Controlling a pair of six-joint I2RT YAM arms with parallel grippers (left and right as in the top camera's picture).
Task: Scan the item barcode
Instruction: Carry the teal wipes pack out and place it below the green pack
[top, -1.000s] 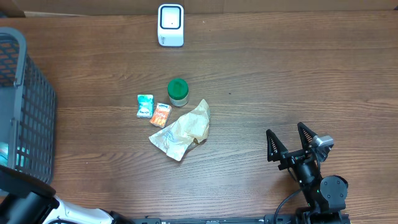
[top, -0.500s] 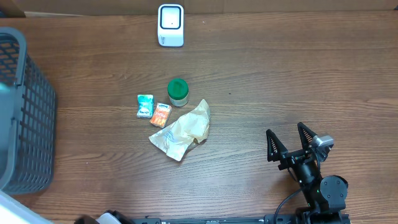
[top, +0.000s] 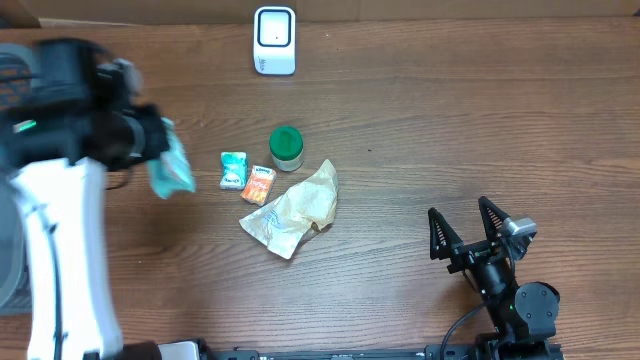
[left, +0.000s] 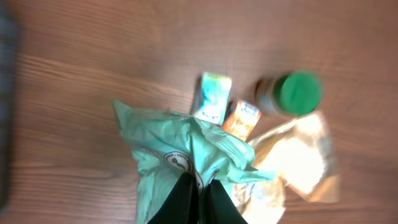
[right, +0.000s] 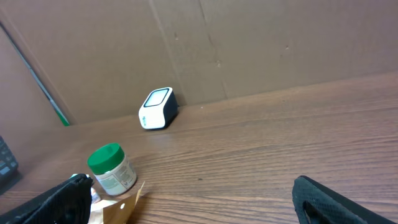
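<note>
Four small things, jar (top: 286, 147), teal packet (top: 233, 170), orange packet (top: 259, 184) and tan bag (top: 295, 208), lie beside the mint bag (left: 168, 144) we clamp in our left gripper (left: 199, 186) above the table (top: 450, 120); scanner (top: 274, 40) beyond. Our right gripper (top: 467, 232) gapes. Moments ago that left arm barely showed.

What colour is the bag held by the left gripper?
Pale mint green, this crinkly plastic bag, with a round dark emblem. Clearest in the left wrist view.

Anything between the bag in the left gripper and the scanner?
No. In the overhead view the table between the bag, held by the left gripper, and the scanner is bare wood.
</note>
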